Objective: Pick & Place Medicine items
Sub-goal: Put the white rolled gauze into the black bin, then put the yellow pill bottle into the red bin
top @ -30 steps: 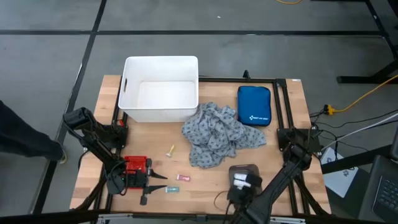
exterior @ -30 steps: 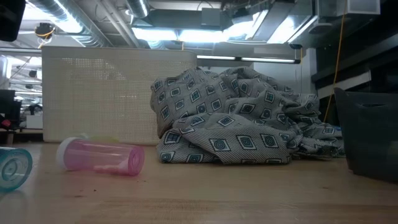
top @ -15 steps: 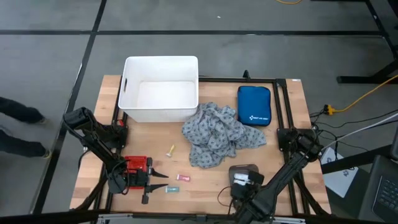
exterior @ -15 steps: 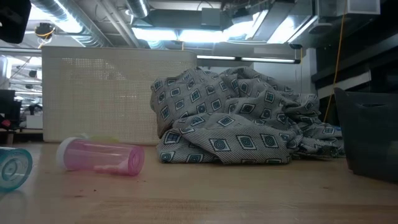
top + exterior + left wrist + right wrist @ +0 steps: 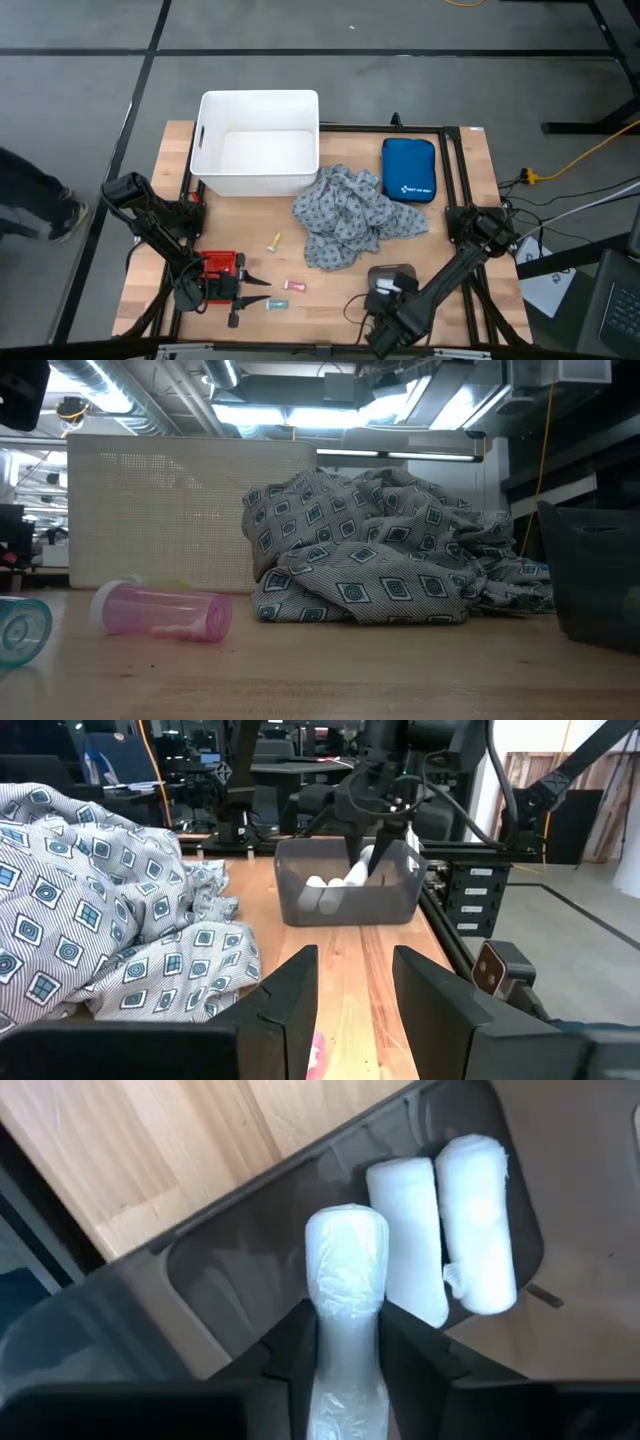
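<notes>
The right gripper [image 5: 345,1370] hangs over the small dark grey plastic bin [image 5: 230,1280] near the table's front edge. Its fingers are squeezed onto a white wrapped roll [image 5: 346,1295], which points down into the bin. Two more white wrapped rolls [image 5: 440,1220] lie side by side inside. The left gripper [image 5: 355,995] is held above the wooden table [image 5: 160,260], its fingers apart and holding nothing. A pink tube [image 5: 160,610], a teal tube [image 5: 22,630] and a yellow packet [image 5: 273,241] lie near it.
</notes>
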Motion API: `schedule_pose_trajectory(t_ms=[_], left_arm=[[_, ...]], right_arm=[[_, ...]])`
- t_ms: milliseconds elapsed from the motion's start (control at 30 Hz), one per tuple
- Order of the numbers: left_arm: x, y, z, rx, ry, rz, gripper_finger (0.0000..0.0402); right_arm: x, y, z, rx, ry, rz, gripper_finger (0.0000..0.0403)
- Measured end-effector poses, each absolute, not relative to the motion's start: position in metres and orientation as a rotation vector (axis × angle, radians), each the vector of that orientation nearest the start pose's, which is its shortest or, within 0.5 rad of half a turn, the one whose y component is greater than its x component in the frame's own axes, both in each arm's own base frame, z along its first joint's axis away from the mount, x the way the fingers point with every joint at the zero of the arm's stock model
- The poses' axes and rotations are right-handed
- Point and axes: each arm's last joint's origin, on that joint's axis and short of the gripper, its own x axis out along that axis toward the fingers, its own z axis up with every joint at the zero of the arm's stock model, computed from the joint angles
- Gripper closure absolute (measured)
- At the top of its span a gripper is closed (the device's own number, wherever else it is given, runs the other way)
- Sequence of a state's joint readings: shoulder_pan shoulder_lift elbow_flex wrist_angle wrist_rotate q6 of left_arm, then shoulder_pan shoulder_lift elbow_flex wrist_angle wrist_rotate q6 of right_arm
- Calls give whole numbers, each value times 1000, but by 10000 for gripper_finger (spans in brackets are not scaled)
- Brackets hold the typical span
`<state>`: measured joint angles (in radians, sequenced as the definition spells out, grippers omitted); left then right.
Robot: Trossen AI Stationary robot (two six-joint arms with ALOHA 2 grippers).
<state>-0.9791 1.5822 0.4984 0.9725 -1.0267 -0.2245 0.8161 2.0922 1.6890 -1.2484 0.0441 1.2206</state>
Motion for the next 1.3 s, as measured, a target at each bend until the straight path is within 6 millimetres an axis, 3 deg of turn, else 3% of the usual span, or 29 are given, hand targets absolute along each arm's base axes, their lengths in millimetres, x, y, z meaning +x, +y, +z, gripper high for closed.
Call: schedule_pose_trajectory(t_ms=[367,600,867,1100,1300], left_arm=[[173,-213,169,-126,57,54,272],[173,-213,169,-125,57,54,272],[173,-212,169,-125,52,86,272],[172,-210,170,-98,41,161,272],[173,-213,169,-120,57,57,272]], right_arm=[[273,282,195,263,1528,-425,190],[272,280,196,190,1449,-471,151],[278,273,199,30,1302,-470,163],[286,257,220,69,1244,-481,184],[292,252,219,73,1238,-483,188]])
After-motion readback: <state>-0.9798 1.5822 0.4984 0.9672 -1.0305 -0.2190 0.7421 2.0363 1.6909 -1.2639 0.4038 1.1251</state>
